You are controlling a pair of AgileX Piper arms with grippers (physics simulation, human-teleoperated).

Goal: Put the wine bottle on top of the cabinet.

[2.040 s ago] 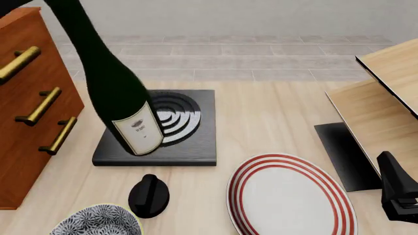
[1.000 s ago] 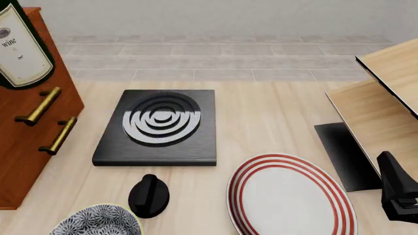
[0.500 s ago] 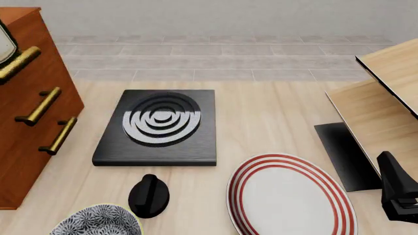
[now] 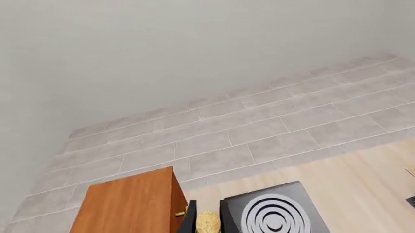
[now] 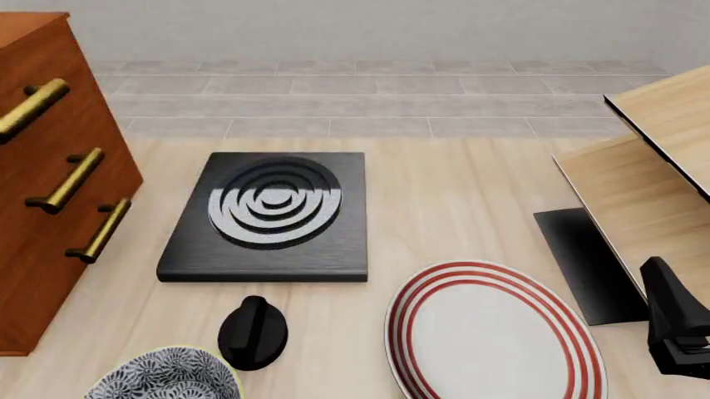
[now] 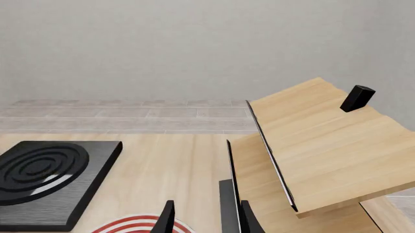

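Because the left gripper (image 4: 206,225) clamped the bottle (image 4: 209,221) only by its cap (image 4: 208,217), which showed just beside the edge of the cabinet (image 4: 126,204) top rather than over it, letting go there could have dropped the bottle down the front. A tilted set-down could have toppled it. The front view did not show the bottle. The right gripper (image 6: 206,221) hung spread, holding nothing. Counted: one bottle, one cabinet with three handles (image 5: 66,179), one plate (image 5: 488,332) and one bowl (image 5: 166,378).

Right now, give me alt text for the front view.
A black burner plate with grey concentric rings sits mid-table, beside a reddish-brown cabinet with brass handles. Nearer are a red-rimmed white plate, a black knob and a patterned bowl.
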